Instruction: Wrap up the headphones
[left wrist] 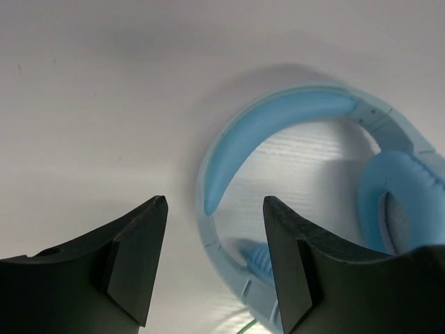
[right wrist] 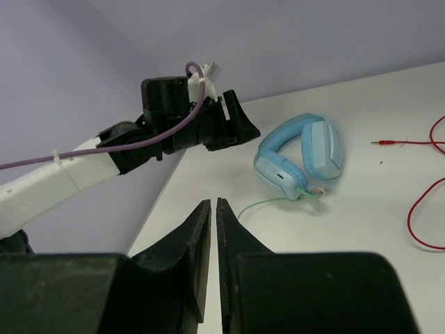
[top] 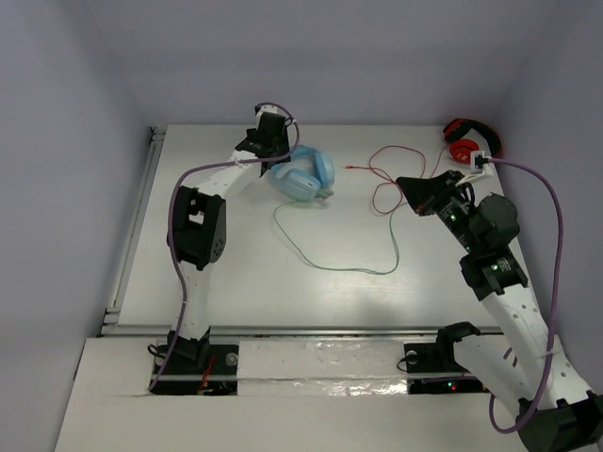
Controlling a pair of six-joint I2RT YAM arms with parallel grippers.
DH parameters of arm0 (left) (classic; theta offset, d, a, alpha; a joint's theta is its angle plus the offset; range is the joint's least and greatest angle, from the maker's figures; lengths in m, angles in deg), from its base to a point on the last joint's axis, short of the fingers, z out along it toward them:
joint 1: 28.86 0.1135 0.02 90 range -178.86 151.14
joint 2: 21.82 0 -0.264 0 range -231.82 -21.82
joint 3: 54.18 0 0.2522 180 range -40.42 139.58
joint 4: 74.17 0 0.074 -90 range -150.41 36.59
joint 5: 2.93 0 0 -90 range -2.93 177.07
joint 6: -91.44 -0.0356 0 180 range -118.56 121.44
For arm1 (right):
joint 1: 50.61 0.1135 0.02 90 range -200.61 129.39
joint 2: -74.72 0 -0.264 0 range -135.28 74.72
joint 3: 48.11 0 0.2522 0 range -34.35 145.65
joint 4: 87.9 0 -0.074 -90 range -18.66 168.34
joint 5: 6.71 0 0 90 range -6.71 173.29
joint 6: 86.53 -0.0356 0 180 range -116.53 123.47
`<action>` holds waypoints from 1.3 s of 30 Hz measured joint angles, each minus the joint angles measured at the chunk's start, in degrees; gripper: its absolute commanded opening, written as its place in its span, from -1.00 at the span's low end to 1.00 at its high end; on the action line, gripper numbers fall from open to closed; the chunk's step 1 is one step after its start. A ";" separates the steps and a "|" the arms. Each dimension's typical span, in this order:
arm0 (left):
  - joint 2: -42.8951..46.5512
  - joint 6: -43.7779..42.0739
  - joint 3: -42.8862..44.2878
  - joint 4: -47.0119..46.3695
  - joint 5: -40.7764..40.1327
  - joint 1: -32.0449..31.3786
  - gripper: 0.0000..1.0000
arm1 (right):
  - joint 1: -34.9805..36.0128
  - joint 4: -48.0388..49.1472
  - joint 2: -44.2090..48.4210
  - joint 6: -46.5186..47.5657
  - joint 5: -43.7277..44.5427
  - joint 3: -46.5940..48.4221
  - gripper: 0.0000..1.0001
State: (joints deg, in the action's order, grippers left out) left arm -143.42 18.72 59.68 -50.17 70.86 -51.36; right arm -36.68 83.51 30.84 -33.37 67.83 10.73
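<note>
White surface (top: 236, 282). Blue headphones (top: 303, 174) lie at far centre-left, green cable (top: 358, 270) trailing nearward in loose curve. Red headphones (top: 464, 141) in far right corner, red cable (top: 377, 171) sprawled beside.

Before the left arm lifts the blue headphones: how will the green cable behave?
Likely floppy: the green cable lies in loose curves, so it should trail and drag. It nears the red cable, so could snag. The headphones look rigid.

The headphones (left wrist: 278, 118) run off the left wrist view's right edge, only partly visible.
</note>
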 measured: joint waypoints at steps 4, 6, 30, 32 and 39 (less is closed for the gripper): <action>-5.31 -2.84 9.53 3.04 0.76 0.07 0.11 | 0.00 0.00 -0.13 0.00 0.00 0.00 -0.72; -7.98 -4.50 12.81 3.37 1.55 0.07 0.16 | 0.00 0.00 -0.26 0.02 -0.02 0.00 -0.73; -20.33 -16.63 20.44 6.82 10.75 0.92 -1.00 | 0.00 0.00 -2.01 0.66 0.04 0.00 -0.72; -19.17 -15.58 18.58 5.18 11.82 1.40 -1.00 | 0.00 0.00 -2.05 0.70 0.04 0.00 -0.72; -15.19 -8.94 11.65 2.99 20.02 5.18 -1.00 | 0.00 0.04 -4.00 0.90 -0.79 0.00 -0.66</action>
State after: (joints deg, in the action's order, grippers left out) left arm -158.61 9.78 71.33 -47.18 90.88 -46.18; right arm -36.68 83.56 26.84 -32.48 67.04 10.73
